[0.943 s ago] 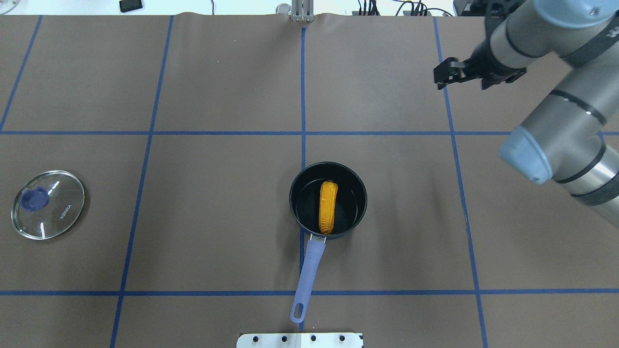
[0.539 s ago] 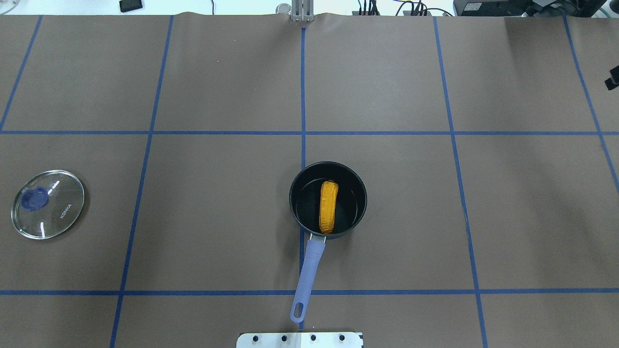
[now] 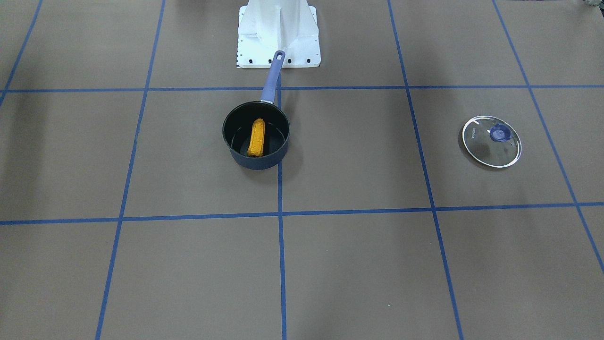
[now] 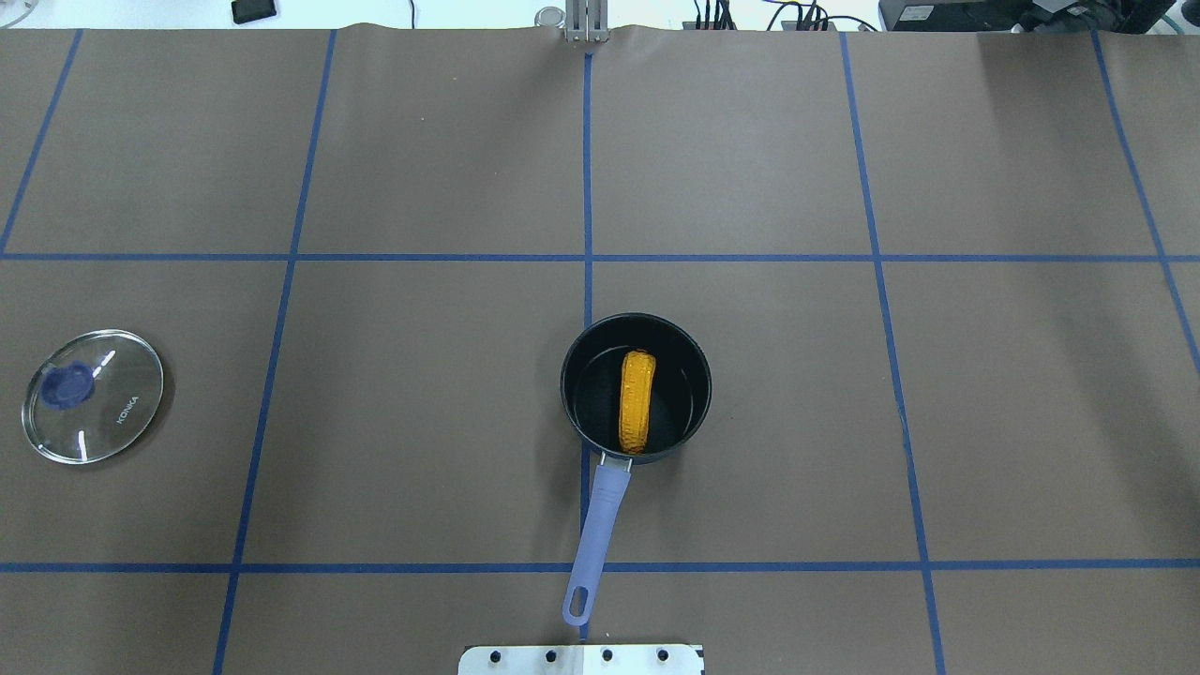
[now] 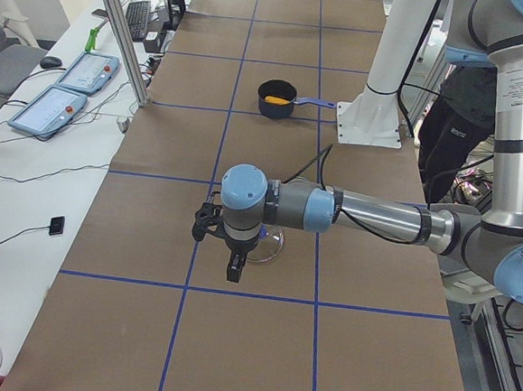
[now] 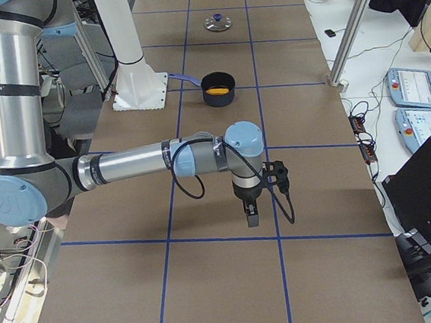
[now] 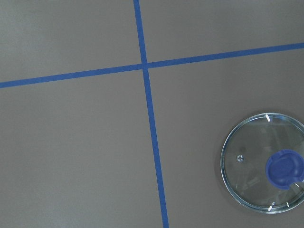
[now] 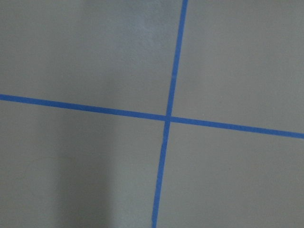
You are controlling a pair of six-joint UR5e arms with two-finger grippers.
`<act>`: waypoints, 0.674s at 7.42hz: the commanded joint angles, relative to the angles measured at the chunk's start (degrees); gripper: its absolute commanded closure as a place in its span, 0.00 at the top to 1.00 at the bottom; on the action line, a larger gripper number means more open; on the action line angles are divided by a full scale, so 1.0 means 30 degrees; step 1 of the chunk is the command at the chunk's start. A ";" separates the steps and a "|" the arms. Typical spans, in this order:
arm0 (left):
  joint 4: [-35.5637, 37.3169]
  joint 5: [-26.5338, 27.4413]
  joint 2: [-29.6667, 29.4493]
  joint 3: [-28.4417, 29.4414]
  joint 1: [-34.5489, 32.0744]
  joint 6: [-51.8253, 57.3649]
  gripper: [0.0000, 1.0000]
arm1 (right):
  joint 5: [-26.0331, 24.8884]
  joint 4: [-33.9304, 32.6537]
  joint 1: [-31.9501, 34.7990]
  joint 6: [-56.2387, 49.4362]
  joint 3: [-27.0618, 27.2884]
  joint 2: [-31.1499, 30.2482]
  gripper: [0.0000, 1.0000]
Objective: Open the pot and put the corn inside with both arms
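The dark-blue pot [image 4: 587, 401] stands open near the table's middle, its purple handle [image 4: 600, 525] pointing toward the robot base. The yellow-orange corn [image 4: 637, 401] lies inside it, as the front view also shows: pot [image 3: 257, 163], corn [image 3: 257, 137]. Both grippers are out of the overhead and front views. The left gripper [image 5: 231, 271] hangs over the table near the glass lid, far from the pot [image 5: 270, 111]. The right gripper [image 6: 251, 217] hangs over bare table, far from the pot [image 6: 219, 101]. Both grippers are open.
The round glass lid [image 4: 94, 410] with its blue knob lies flat at the table's left side, also in the left wrist view [image 7: 256, 166]. The white robot base [image 3: 277, 33] stands just behind the pot handle. Blue tape lines grid the brown table cover.
The right arm and gripper, seen at the overhead view's upper right, have withdrawn to the right and left that view. Pot, corn and lid have not moved.
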 commanded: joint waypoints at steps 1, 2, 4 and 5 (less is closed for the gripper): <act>0.0016 0.0121 0.0545 -0.0319 -0.0016 0.0060 0.99 | -0.0114 0.0048 0.0269 0.0045 -0.0026 -0.0749 1.00; 0.0017 0.0150 0.0547 -0.0320 0.0013 0.0061 0.99 | -0.0026 0.0020 0.0269 0.0133 -0.0055 -0.0984 1.00; 0.0046 0.0151 0.0547 -0.0320 -0.0016 0.0061 0.99 | -0.0083 0.0253 0.0240 0.0018 0.0062 -0.1133 1.00; 0.0017 0.0151 0.0837 -0.0407 -0.0045 0.0061 0.99 | -0.0055 0.0254 0.0240 0.0046 0.0033 -0.1133 1.00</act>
